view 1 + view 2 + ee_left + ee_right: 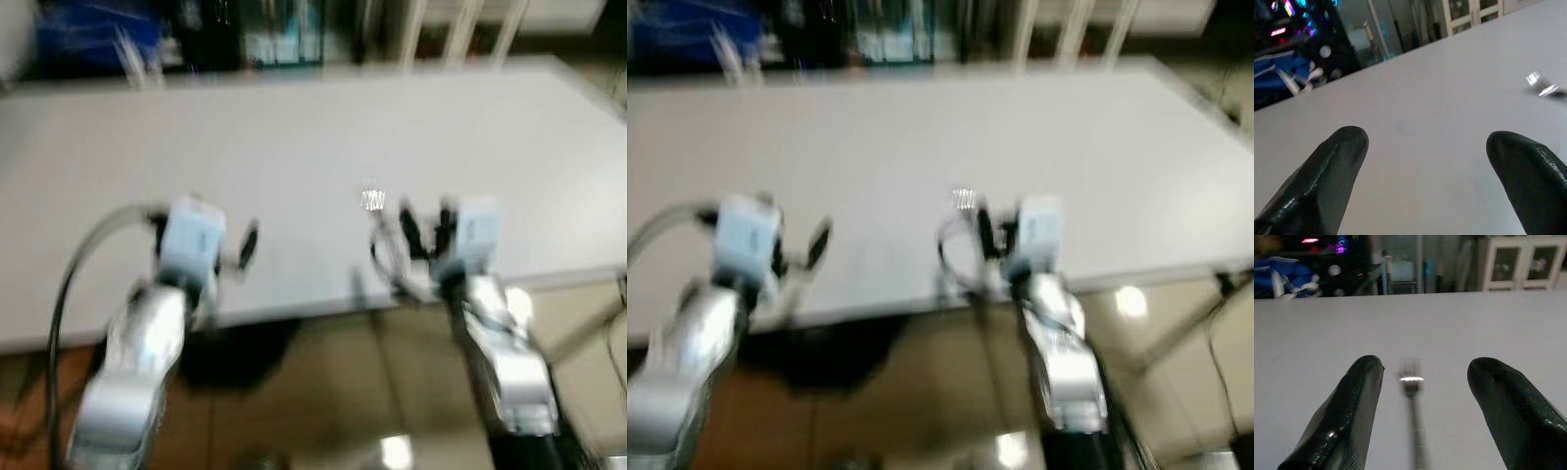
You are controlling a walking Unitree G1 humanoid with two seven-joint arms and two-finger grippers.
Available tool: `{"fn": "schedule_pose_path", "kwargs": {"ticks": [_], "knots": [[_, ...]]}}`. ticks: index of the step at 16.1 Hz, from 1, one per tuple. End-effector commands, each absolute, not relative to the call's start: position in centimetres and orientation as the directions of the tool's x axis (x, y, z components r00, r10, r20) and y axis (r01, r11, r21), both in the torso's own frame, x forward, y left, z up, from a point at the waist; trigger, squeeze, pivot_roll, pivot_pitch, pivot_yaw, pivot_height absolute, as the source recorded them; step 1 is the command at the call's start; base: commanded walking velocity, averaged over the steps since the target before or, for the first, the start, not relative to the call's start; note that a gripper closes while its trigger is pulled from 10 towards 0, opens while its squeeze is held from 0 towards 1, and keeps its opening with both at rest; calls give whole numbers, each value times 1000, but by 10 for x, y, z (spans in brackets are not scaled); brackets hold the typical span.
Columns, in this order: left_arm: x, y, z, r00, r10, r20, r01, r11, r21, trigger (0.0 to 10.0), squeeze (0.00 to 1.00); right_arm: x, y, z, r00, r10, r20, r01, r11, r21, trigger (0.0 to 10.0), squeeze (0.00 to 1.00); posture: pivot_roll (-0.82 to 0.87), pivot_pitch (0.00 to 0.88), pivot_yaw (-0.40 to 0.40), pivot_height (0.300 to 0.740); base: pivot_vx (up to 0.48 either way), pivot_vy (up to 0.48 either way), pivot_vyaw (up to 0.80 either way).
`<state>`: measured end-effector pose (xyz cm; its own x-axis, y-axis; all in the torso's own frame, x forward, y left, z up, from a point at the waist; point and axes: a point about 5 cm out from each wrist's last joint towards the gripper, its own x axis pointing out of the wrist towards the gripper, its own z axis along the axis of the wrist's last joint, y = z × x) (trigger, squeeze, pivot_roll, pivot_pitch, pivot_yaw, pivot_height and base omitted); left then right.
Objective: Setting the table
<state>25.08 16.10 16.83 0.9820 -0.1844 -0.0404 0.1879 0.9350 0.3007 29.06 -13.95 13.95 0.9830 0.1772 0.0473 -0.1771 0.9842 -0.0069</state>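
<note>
I'm seeing the fork (1411, 396) lying on the tabletop (313, 127) directly ahead of my right end effector (1422, 396), between its two released fingers, long axis running along the reach line, tines pointing away toward the far side. The right arm is nearer; it's hovering low at the near edge. My left end effector (1425, 166) is also spread wide, holding nothing, with the fork well off to its side
</note>
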Motion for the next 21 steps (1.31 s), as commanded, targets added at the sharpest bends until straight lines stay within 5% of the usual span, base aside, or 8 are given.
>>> {"fn": "schedule_pose_path", "kwargs": {"ticks": [1,6,10,13,15,17,19,21], "knots": [[249,164,174,984,-174,-22,172,932,318,10000,0,288,-120,142,956,288,52,-286,957,-44,10000,0,70,33,3,740,0,480,800],[266,171,180,991,-136,-2,128,934,333,10000,0,293,-127,135,981,194,-1,-193,975,112,10000,0,64,20,4,740,0,480,480],[271,161,171,983,-180,-40,183,927,326,10000,0,298,-148,100,985,73,-158,-63,996,68,10000,0,33,11,65,740,0,480,0],[276,158,172,980,-196,-37,197,923,330,10000,0,305,-170,72,951,7,-310,-51,989,-135,10000,0,6,4,92,740,0,480,0],[277,151,174,976,-216,-30,214,925,314,10000,0,305,-172,66,912,-72,-403,35,995,-99,10000,0,-19,13,87,740,0,480,0],[273,149,170,975,-218,-39,219,919,327,10000,0,295,-181,56,869,-265,-418,198,960,-196,10000,0,-31,11,61,740,0,480,0],[271,152,172,980,-197,-35,198,929,313,10000,0,287,-168,58,945,-129,-301,-13,904,-427,10000,0,-24,18,30,740,0,480,0],[267,158,170,989,-147,-23,148,955,259,10000,0,278,-147,66,935,97,-342,-151,979,-135,10000,333,37,20,-34,740,0,480,0]]}}
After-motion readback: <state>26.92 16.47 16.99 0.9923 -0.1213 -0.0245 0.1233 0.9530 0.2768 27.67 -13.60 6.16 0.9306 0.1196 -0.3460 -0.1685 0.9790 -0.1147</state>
